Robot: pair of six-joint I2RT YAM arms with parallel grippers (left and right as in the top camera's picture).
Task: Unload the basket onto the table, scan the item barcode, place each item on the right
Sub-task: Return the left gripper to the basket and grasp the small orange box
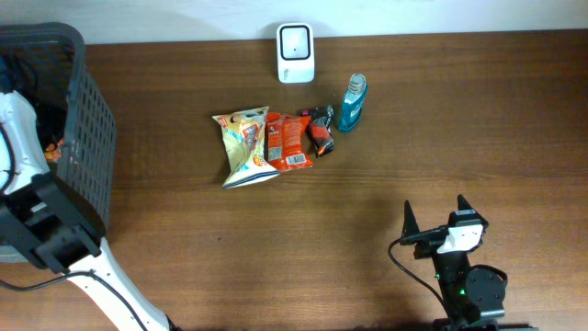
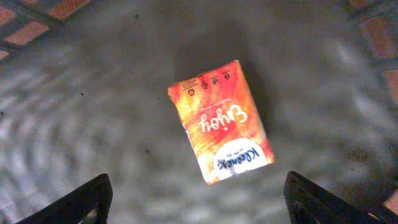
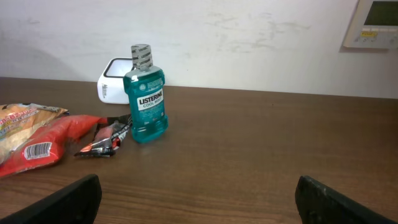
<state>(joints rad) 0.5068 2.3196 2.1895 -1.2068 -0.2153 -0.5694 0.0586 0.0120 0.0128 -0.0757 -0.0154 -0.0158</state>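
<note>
left gripper (image 2: 198, 185): fingers apart, above tissue pack (image 2: 221, 121) on basket (image 1: 92, 138) floor. right gripper (image 1: 436, 214): fingers apart, empty, at 5 o'clock on table (image 1: 276, 248); scanner (image 1: 296, 52) at 12 o'clock.

Four packets (image 1: 243, 147), one bottle (image 1: 352, 103), one scanner (image 1: 296, 53), one basket (image 1: 92, 138).

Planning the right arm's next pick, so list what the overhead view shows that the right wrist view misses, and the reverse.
Only overhead: the dark grey slatted plastic basket at the left edge, with the left arm reaching into it. Only right wrist: a white wall panel at upper right, and the readable Listerine label on the teal plastic mouthwash bottle. Both: that bottle, the white boxy scanner, red snack packet, yellow chip bag and small dark wrapper.
</note>
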